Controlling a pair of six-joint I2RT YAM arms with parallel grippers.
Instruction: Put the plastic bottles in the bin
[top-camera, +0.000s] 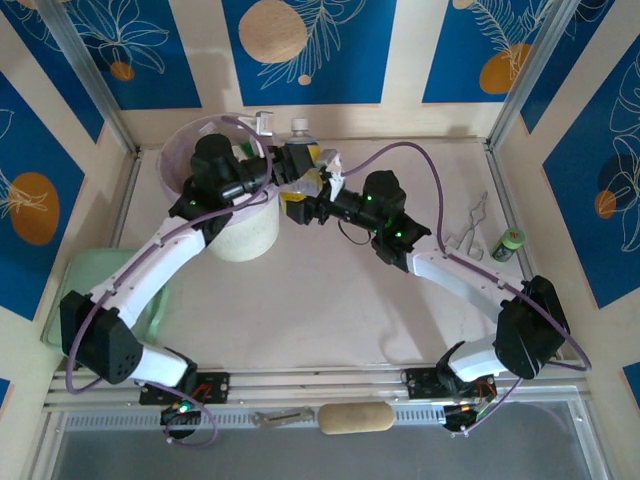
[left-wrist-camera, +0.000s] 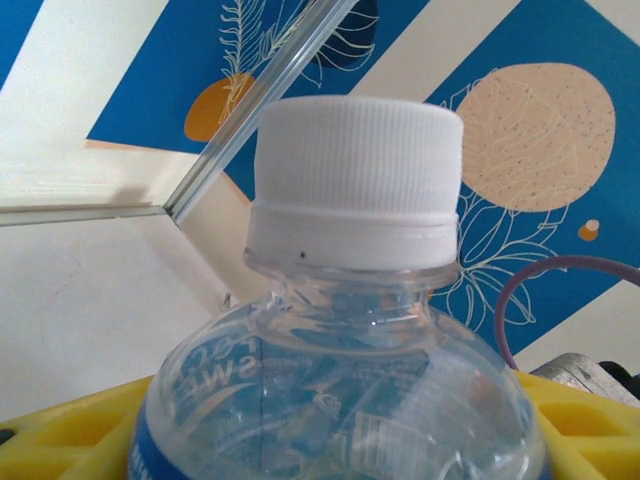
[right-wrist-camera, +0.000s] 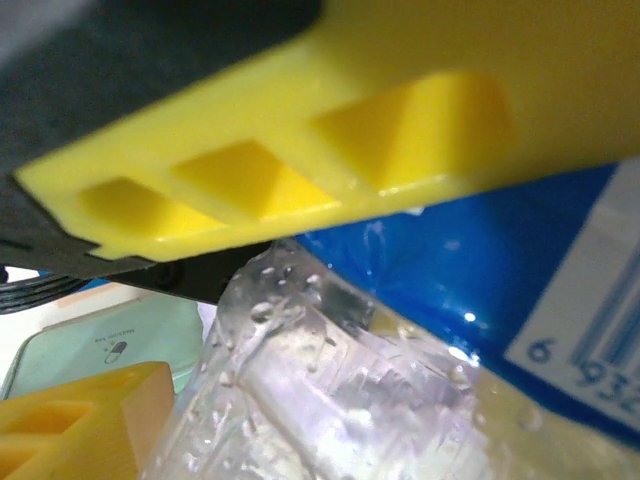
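Bottle (left-wrist-camera: 340, 380) is clamped by right gripper (top-camera: 305, 195) beside bin (top-camera: 245, 235), not yet inside. Left gripper (left-wrist-camera: 330, 432) flanks it, grip undeterminable. Bin contents are obscured.

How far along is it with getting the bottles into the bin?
Done: unclear, since the left arm hides most of the inside of the bin. In hand: one clear, white-capped bottle, gripped by the right gripper, with the left gripper flanking it, just beside the rim. Left: dropping it in.
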